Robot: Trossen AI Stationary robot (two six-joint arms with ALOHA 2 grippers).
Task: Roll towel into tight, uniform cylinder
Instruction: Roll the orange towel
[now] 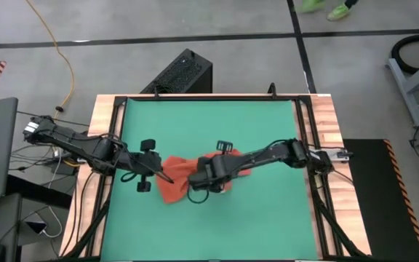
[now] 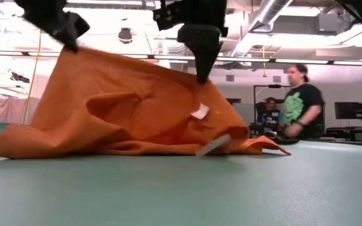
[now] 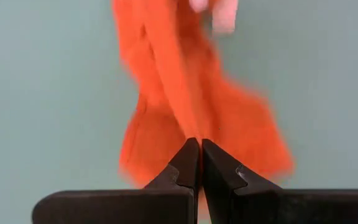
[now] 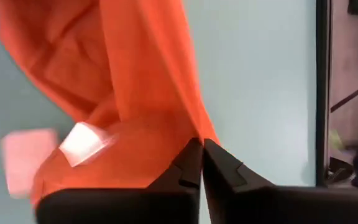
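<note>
The towel (image 2: 131, 113) looks soft, light and floppy; the left gripper (image 3: 200, 149) and right gripper (image 4: 201, 149) pinch its raised edge, jaws closed on cloth, best taken at corners

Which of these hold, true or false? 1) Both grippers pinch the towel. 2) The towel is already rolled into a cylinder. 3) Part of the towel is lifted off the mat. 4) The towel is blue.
1) True: the left gripper and right gripper are each shut on the towel.
2) False: it hangs loose and rumpled, with no roll formed.
3) True: the held edges are raised while its lower edge rests on the green mat.
4) False: it is orange-red.
</note>
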